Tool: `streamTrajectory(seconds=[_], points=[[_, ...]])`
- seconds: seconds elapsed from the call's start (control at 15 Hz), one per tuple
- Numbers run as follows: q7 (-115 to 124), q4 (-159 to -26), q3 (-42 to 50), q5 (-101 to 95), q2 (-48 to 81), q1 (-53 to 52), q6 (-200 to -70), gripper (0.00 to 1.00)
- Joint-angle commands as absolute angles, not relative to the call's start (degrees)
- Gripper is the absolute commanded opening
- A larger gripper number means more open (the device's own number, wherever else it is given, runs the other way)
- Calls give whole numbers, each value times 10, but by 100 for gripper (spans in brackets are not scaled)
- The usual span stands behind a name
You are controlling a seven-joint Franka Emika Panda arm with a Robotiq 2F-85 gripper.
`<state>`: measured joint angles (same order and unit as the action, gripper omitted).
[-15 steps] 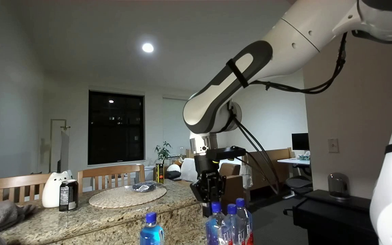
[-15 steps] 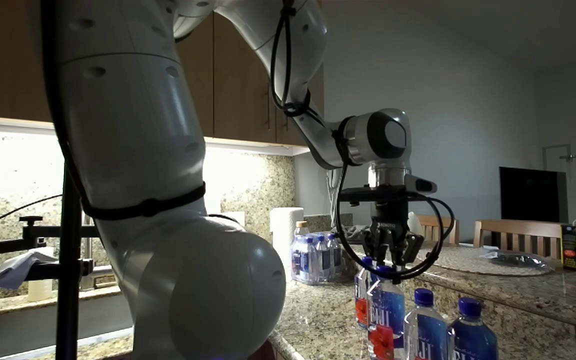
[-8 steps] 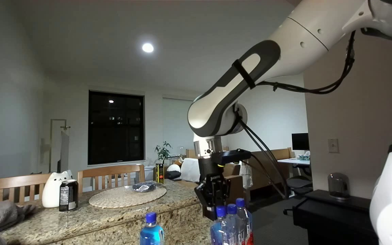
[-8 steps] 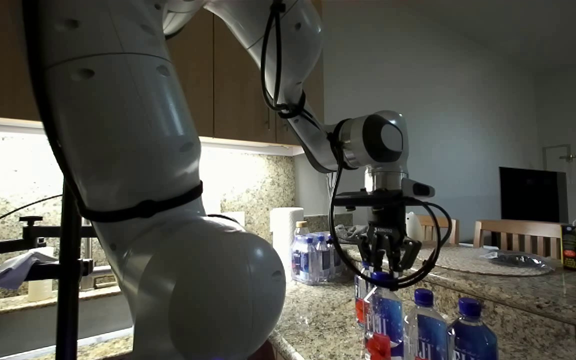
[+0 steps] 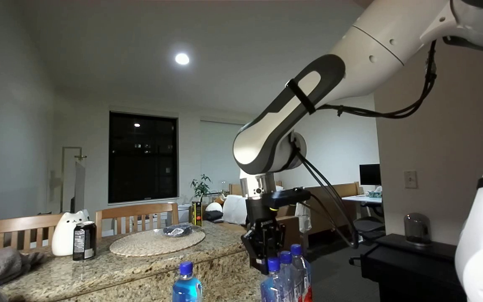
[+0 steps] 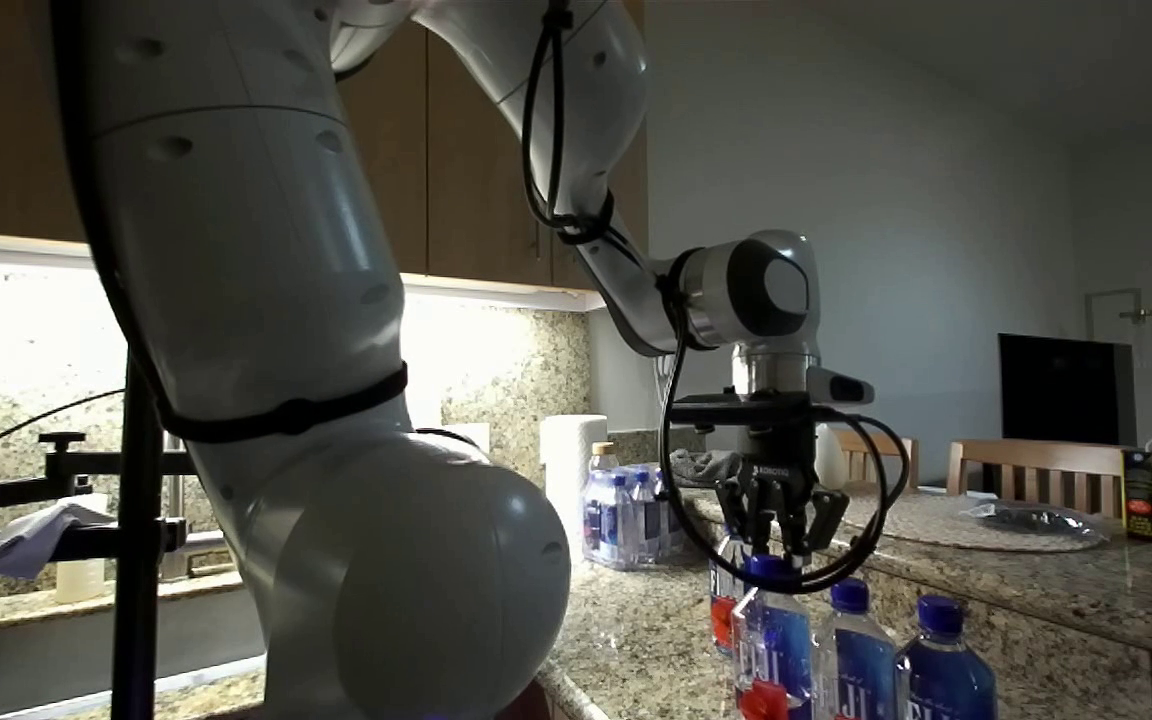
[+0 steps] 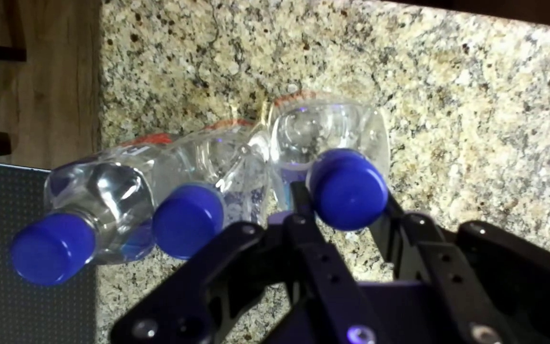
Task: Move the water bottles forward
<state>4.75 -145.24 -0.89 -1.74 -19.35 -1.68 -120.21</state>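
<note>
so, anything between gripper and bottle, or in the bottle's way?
Nothing visible between them: the gripper is closed on the bottle at its cap. Close beside it, at left in the wrist view, stands a second bottle, which would probably block a move that way. I can't see where it must end up.

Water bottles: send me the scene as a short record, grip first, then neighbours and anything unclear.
Grip: gripper closed on the held bottle, near its top
Lined up beside it: middle bottle, then end bottle, nearest the left edge of the counter in the wrist view
Apart from these three: lone bottle, in an exterior view
Elsewhere on the counter: bottle group, by the paper towel roll
Unclear: whether the held bottle is lifted, or touches the middle bottle
</note>
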Motion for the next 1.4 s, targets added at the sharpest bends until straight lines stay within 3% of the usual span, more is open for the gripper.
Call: streamTrajectory(seconds=[0.0,1.33], points=[[29,-1458,-10,-17,-193,-15,-1216,13],[32,-1439,-9,-17,-164,-17,-1233,13]])
